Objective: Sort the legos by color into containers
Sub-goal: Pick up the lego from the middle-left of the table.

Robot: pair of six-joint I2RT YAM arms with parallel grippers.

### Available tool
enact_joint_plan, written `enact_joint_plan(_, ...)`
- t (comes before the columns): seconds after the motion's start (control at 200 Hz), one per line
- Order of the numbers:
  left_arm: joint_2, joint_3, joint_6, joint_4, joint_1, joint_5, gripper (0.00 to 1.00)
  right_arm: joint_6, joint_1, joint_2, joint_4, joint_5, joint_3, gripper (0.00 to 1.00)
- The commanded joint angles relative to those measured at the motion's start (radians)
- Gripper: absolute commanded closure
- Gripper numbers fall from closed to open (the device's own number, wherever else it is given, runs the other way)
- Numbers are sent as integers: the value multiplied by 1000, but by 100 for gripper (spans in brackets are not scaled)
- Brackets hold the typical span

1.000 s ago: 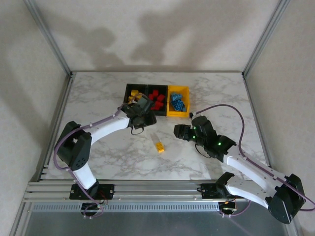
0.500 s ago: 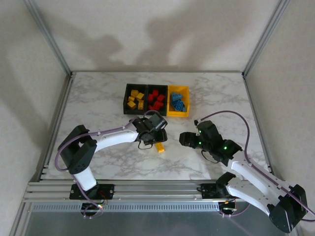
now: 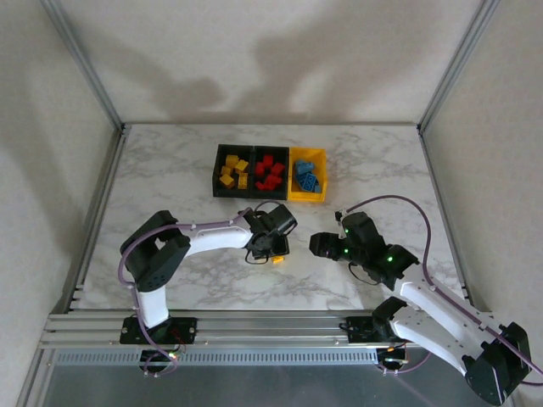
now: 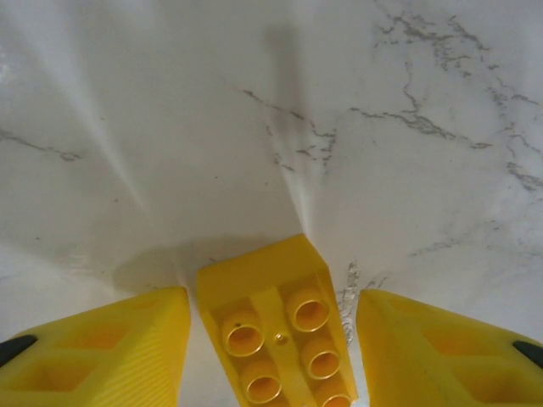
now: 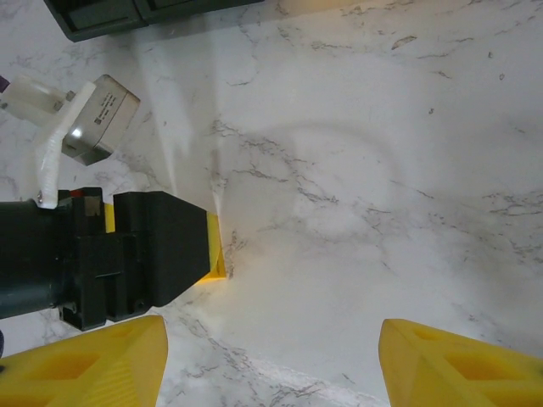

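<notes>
The left gripper (image 4: 271,326) is straddling a small yellow studded plastic brick (image 4: 263,288), its jaws standing partly parted with slim gaps either side, gripping nothing. The brick is lying on the white marble table (image 3: 170,170), near the row of three joined plastic bins (image 3: 233,193), on their arm-base side. The right gripper (image 5: 271,331) is hovering agape and empty beyond it

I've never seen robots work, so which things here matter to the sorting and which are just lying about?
Part of the job: loose yellow lego; left fingers flanking it; sorted legos; containers.
Just there: marble table; purple cables; metal frame.
</notes>
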Motion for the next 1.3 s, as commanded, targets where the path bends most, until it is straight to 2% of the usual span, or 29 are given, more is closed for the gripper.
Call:
enact_joint_plan(0.0, 22, 34, 7, -36, -10, 17, 51, 17, -5, -14, 3, -2, -13, 33)
enact_joint_plan(0.21, 37, 37, 22, -32, -7, 21, 63, 23, -5, -23, 3, 11, -13, 33)
enact_joint_plan(0.506, 40, 44, 34, -41, -5, 12, 65, 26, -5, -27, 4, 26, -13, 33)
enact_joint_plan(0.736, -37, 78, 42, -77, 25, -76, 65, 39, -5, -52, 3, 41, -16, 33)
enact_joint_plan(1.026, -143, 82, 80, -84, 170, -120, 65, 28, -2, 29, 92, 3, -11, 34)
enact_joint_plan(1.297, -171, 158, 149, -74, 366, -167, 64, 27, 25, 162, 231, -27, 32, 34)
